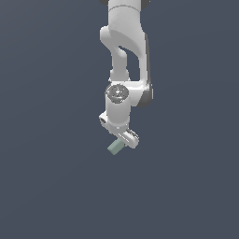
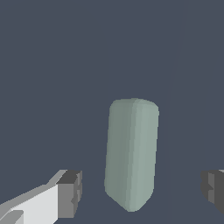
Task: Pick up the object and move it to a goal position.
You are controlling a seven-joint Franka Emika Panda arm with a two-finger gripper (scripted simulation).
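Tool (image 2: 142,188) spread wide, pads (image 2: 72,192) well clear either side of the object (image 2: 131,153), straddling it ready to pinch across its narrow width.

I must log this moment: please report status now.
Gripper open, fingers apart either side of the block. Block not gripped. Nothing in the way.

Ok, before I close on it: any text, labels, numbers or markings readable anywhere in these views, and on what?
None. No readable text in either view.
The block is plain matte grey-green, unmarked.
The open gripper and its dark pads carry no label.
The white arm shows no logo or number; its round wrist cap has a pattern, not lettering.
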